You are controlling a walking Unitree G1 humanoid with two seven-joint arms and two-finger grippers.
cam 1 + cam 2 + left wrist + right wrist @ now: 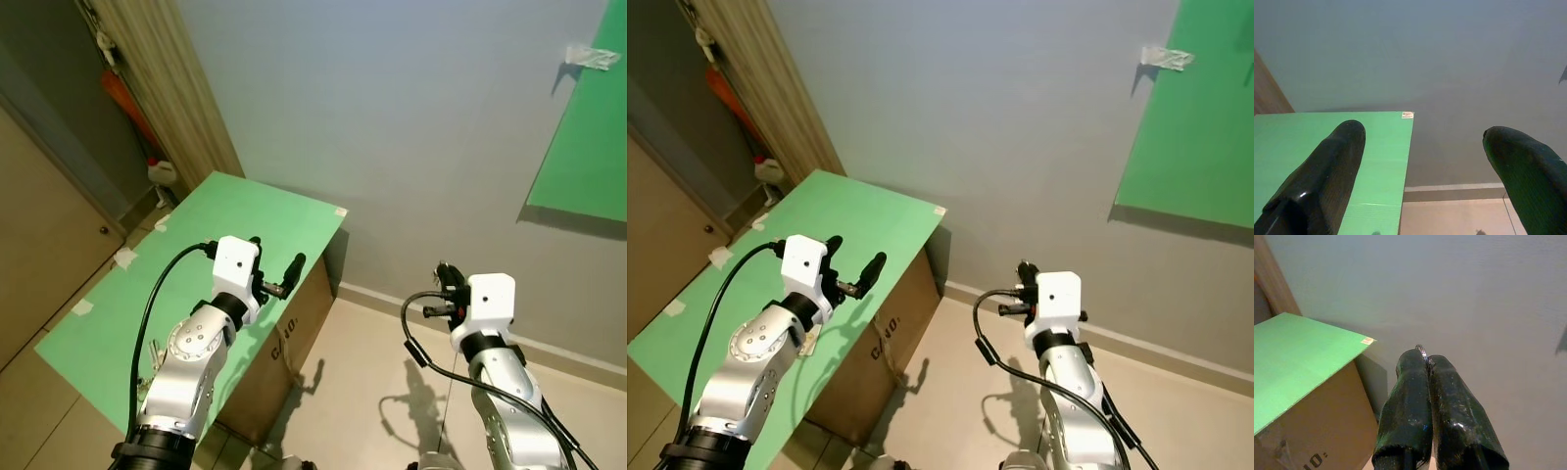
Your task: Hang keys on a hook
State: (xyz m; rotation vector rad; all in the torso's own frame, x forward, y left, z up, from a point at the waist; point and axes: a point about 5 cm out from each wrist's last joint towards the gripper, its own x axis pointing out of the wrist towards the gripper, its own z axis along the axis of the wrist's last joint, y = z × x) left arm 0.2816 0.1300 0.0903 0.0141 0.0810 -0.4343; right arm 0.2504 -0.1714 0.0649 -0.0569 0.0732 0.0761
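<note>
Bench (245,211): a brown cardboard box (294,323) topped with a flat green sheet, standing on the floor (362,362) with its far end close to the grey wall. Printed black lettering shows on the box's side face. Sheet is taped at its edges: white tape pieces at the far corner (340,210), and along the left edge (125,258) and (82,307). A small metallic item (154,354) lies on the sheet near the left arm; too small to identify. Floor is light beige tile, carrying shadows of the arms.
</note>
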